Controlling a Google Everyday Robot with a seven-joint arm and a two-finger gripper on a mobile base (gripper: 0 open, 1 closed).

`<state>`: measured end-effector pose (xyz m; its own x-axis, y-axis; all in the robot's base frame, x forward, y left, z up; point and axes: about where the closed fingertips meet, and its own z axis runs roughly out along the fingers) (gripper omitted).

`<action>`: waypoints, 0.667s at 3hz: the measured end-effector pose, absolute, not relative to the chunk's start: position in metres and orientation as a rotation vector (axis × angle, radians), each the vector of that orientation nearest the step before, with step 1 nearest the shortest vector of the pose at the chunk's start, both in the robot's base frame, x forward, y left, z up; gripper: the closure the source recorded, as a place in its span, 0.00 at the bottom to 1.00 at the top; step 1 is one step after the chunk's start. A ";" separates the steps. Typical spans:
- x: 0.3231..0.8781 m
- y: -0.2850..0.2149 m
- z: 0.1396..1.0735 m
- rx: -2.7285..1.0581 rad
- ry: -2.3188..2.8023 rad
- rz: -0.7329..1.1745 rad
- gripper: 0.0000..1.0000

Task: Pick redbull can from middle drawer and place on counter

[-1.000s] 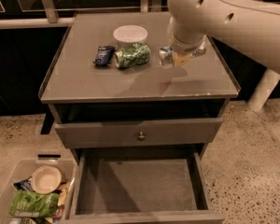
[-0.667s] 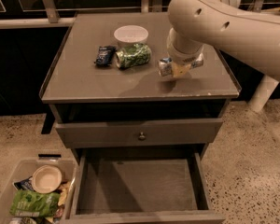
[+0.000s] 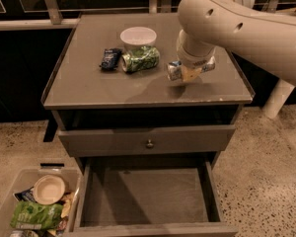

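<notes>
Can (image 3: 174,69) is between the fingers (image 3: 191,74) of the opening gripper (image 3: 183,73), over the right-hand part of the bench (image 3: 89,85), well right of the green can (image 3: 140,58).

Change noted: over the last second, gripper and can have been brought lower, toward the bench surface; over the last fraction little further descent is recorded. A shadow is cast on the bench beneath the can. Contact with the surface cannot be confirmed.

Drawer (image 3: 148,196) stands open with the can out of it. Retrieval is judged complete and placement under way. Release is judged begun.
</notes>
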<state>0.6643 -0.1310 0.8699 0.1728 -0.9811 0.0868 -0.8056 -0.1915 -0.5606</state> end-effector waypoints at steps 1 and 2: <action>0.664 -0.131 0.870 -2.069 1.690 -0.618 0.58; 0.664 -0.131 0.870 -2.069 1.690 -0.618 0.35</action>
